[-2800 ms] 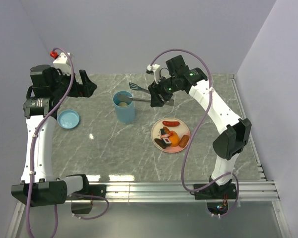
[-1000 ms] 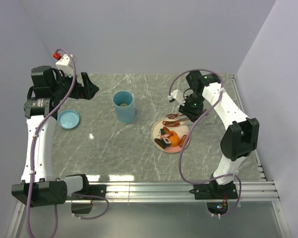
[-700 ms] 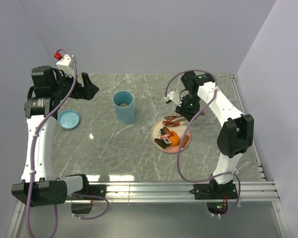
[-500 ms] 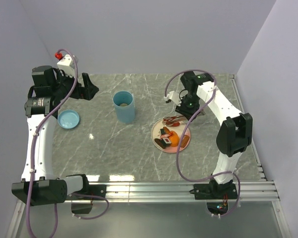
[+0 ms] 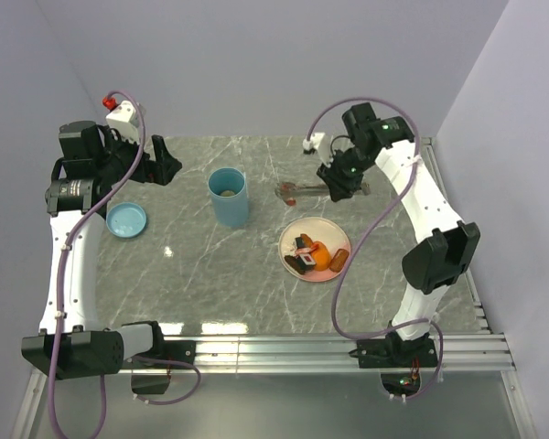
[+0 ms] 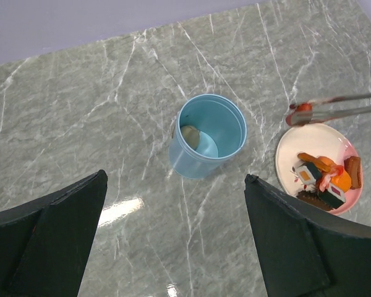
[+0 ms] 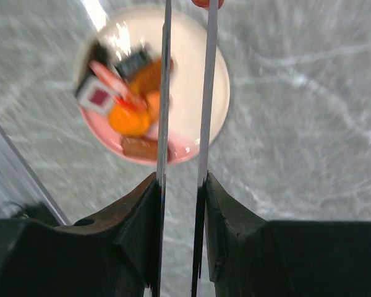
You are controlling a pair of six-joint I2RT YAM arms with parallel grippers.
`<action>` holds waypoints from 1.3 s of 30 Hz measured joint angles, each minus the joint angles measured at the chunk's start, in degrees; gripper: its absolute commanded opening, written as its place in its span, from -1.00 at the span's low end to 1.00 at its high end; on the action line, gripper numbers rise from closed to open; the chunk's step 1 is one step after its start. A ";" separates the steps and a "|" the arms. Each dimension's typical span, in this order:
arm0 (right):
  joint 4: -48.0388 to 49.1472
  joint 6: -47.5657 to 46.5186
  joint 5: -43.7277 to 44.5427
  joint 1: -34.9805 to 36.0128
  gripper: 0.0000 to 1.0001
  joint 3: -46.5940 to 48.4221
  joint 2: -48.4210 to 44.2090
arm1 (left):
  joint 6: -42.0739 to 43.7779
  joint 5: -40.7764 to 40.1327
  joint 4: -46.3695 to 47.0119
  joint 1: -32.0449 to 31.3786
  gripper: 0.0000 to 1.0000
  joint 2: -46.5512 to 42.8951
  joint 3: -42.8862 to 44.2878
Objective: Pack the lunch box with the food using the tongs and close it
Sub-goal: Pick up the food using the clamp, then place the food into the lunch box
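The light-blue lunch box (image 5: 229, 198) (image 6: 207, 137) stands open at mid-table with a beige piece (image 6: 190, 137) inside. Its lid (image 5: 126, 219) lies far left. My right gripper (image 5: 343, 181) (image 7: 180, 184) is shut on the silver tongs (image 5: 304, 188) (image 7: 209, 93), which reach left and pinch a red food piece (image 5: 291, 196) (image 6: 298, 114) at their tips, above the table between plate and lunch box. The rest of the food (image 5: 313, 253) (image 7: 130, 99) sits on the pink plate (image 5: 300, 229) (image 7: 219, 93). My left gripper (image 5: 161, 157) (image 6: 176, 178) hangs open and empty at the back left.
Grey walls close in the back and both sides. A metal rail (image 5: 348, 347) runs along the near edge by the arm bases. The right arm's cable (image 5: 348, 265) loops down beside the plate.
My right gripper has lifted the tongs off the plate with the red piece pinched in them and swung them left and back, squeezing the arms closer. The left arm has stayed still.
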 measured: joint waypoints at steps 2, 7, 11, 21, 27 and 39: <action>-0.26 1.75 -3.02 0.02 -0.49 3.65 -0.22 | 0.02 0.00 0.00 0.00 0.99 0.00 0.09; -0.52 7.52 -11.26 0.42 -0.50 16.74 0.55 | 0.07 -0.02 -0.24 0.00 0.99 0.04 0.96; 1.01 12.31 -16.50 2.25 -0.49 24.09 0.63 | 0.07 -0.09 -0.28 0.00 0.99 0.04 1.09; 6.51 18.78 -18.82 10.40 -0.47 19.91 2.43 | -0.15 -0.11 -0.31 0.00 0.99 0.02 1.09; 9.77 21.27 -17.07 11.23 -0.46 17.81 4.87 | -0.52 -0.13 -0.28 0.00 0.99 -0.04 1.07; 13.07 23.02 -10.80 11.26 -0.14 13.57 6.80 | -0.74 -0.55 -0.26 0.00 0.99 -0.46 0.96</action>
